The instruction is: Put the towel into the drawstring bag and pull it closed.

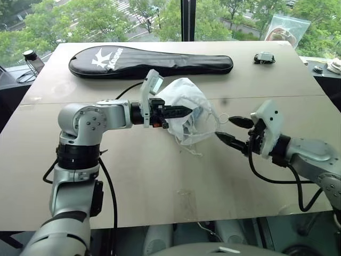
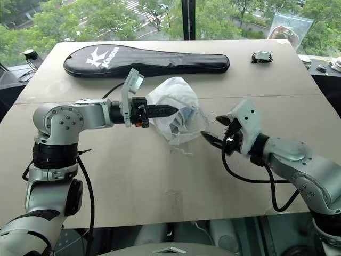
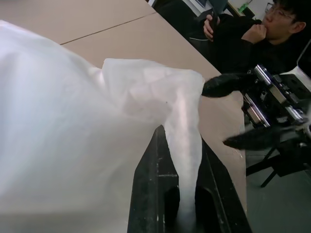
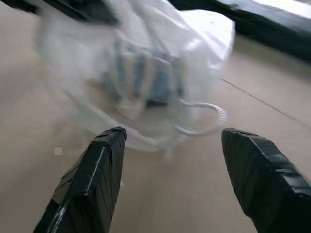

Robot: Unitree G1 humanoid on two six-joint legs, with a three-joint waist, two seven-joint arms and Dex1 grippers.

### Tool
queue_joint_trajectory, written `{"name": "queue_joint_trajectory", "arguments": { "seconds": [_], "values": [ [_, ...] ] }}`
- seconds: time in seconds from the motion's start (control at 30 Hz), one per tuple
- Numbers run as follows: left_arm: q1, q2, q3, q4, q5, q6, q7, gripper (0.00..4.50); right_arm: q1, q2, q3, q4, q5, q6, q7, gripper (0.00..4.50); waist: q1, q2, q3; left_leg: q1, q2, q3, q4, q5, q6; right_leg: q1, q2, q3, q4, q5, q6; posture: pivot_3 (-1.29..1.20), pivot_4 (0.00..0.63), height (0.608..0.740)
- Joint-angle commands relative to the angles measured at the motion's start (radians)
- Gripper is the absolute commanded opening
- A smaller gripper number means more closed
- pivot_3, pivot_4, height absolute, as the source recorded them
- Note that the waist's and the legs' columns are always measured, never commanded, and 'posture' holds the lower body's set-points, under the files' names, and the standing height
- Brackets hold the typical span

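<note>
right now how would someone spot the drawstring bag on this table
Start at the long black racket cover lying across the far side of the table. Just in front of it, the left hand pinches the drawstring bag: crumpled, white, semi-translucent, blue towel showing through, thin cords dangling.

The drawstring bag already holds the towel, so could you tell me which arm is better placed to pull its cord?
Right. The right pincer is open beside the cord loop, while the left pincer is shut on the drawstring bag.
</note>
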State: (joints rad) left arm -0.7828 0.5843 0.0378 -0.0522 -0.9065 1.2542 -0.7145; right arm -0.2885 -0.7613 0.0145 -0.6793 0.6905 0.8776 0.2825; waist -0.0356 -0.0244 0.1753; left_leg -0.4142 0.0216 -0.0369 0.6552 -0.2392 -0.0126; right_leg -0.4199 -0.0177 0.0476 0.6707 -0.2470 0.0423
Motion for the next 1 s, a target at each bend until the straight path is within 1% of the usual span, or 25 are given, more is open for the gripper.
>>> {"name": "queue_joint_trajectory", "arguments": {
  "seconds": [0.03, 0.13, 0.27, 0.33, 0.4, 0.47, 0.5, 0.53, 0.7, 0.8, 0.87, 0.97, 1.0],
  "values": [
    [-0.023, -0.003, 0.005, -0.016, 0.018, -0.034, -0.013, 0.00, -0.015, 0.046, 0.037, -0.002, -0.072, -0.037, -0.010, 3.35, -0.003, 0.000, 0.000, 0.000, 0.000, 0.000, 0.000, 0.000, 0.000, 0.000, 0.000, 0.000, 0.000, 0.000, 0.000, 0.00, 0.150, 0.740],
    [-0.025, -0.009, -0.003, -0.020, 0.031, -0.041, -0.010, 0.00, -0.031, 0.075, 0.078, 0.021, -0.138, -0.041, -0.018, 3.35, -0.003, 0.000, 0.000, 0.000, 0.000, 0.000, 0.000, 0.000, 0.000, 0.000, 0.000, 0.000, 0.000, 0.000, 0.000, 0.00, 0.150, 0.740],
    [-0.030, -0.021, 0.003, -0.023, 0.043, -0.041, 0.005, 0.00, -0.030, 0.100, 0.064, 0.013, -0.161, -0.034, -0.004, 3.35, 0.001, 0.000, 0.000, 0.000, 0.000, 0.000, 0.000, 0.000, 0.000, 0.000, 0.000, 0.000, 0.000, 0.000, 0.000, 0.00, 0.150, 0.740],
    [-0.028, -0.025, 0.008, -0.026, 0.047, -0.039, 0.005, 0.00, -0.035, 0.088, 0.071, 0.010, -0.207, -0.045, -0.003, 3.35, 0.002, 0.000, 0.000, 0.000, 0.000, 0.000, 0.000, 0.000, 0.000, 0.000, 0.000, 0.000, 0.000, 0.000, 0.000, 0.00, 0.150, 0.740],
    [-0.022, -0.025, 0.008, -0.030, 0.050, -0.040, 0.002, 0.00, -0.043, 0.055, 0.111, 0.014, -0.292, -0.081, 0.003, 3.35, 0.001, 0.000, 0.000, 0.000, 0.000, 0.000, 0.000, 0.000, 0.000, 0.000, 0.000, 0.000, 0.000, 0.000, 0.000, 0.00, 0.150, 0.740],
    [-0.020, -0.025, 0.009, -0.030, 0.052, -0.040, 0.002, 0.00, -0.048, 0.050, 0.130, 0.026, -0.353, -0.120, 0.000, 3.35, 0.001, 0.000, 0.000, 0.000, 0.000, 0.000, 0.000, 0.000, 0.000, 0.000, 0.000, 0.000, 0.000, 0.000, 0.000, 0.00, 0.150, 0.740],
    [-0.020, -0.025, 0.010, -0.029, 0.054, -0.040, 0.001, 0.00, -0.044, 0.073, 0.112, 0.029, -0.336, -0.111, 0.001, 3.35, 0.000, 0.000, 0.000, 0.000, 0.000, 0.000, 0.000, 0.000, 0.000, 0.000, 0.000, 0.000, 0.000, 0.000, 0.000, 0.00, 0.150, 0.740],
    [-0.021, -0.026, 0.011, -0.027, 0.056, -0.040, 0.001, 0.00, -0.036, 0.117, 0.066, 0.027, -0.281, -0.079, -0.002, 3.35, 0.000, 0.000, 0.000, 0.000, 0.000, 0.000, 0.000, 0.000, 0.000, 0.000, 0.000, 0.000, 0.000, 0.000, 0.000, 0.00, 0.150, 0.740],
    [-0.021, -0.027, 0.014, -0.023, 0.063, -0.042, -0.003, 0.00, 0.026, 0.239, -0.149, -0.011, 0.040, 0.092, 0.042, 3.35, 0.003, 0.000, 0.000, 0.000, 0.000, 0.000, 0.000, 0.000, 0.000, 0.000, 0.000, 0.000, 0.001, 0.000, 0.000, 0.00, 0.150, 0.740],
    [-0.019, -0.030, 0.014, -0.027, 0.063, -0.041, -0.001, 0.00, -0.010, 0.299, -0.242, 0.013, 0.173, 0.174, -0.030, 3.35, 0.002, 0.000, 0.000, 0.000, 0.000, 0.000, 0.001, 0.000, 0.000, 0.000, -0.001, 0.000, 0.001, 0.000, 0.000, 0.00, 0.150, 0.740],
    [-0.018, -0.031, 0.016, -0.030, 0.062, -0.039, 0.000, 0.00, -0.054, 0.292, -0.244, 0.030, 0.159, 0.201, -0.069, 3.35, -0.002, 0.000, 0.000, 0.001, 0.000, 0.000, 0.001, 0.000, 0.000, 0.000, 0.000, 0.000, 0.001, 0.000, 0.000, 0.00, 0.150, 0.740],
    [-0.018, -0.033, 0.017, -0.030, 0.063, -0.039, 0.001, 0.00, -0.068, 0.201, -0.145, 0.026, 0.029, 0.178, -0.068, 3.35, -0.002, 0.000, 0.000, 0.001, 0.000, 0.000, 0.001, 0.000, 0.000, 0.000, 0.000, 0.000, 0.003, 0.000, 0.000, 0.00, 0.150, 0.740],
    [-0.018, -0.033, 0.018, -0.031, 0.063, -0.038, 0.002, 0.00, -0.058, 0.136, -0.072, 0.019, -0.060, 0.118, -0.045, 3.35, -0.002, 0.000, 0.000, 0.001, 0.000, 0.000, 0.001, 0.000, 0.000, 0.000, 0.000, 0.000, 0.002, 0.000, 0.000, 0.00, 0.150, 0.740]
  ]
}}
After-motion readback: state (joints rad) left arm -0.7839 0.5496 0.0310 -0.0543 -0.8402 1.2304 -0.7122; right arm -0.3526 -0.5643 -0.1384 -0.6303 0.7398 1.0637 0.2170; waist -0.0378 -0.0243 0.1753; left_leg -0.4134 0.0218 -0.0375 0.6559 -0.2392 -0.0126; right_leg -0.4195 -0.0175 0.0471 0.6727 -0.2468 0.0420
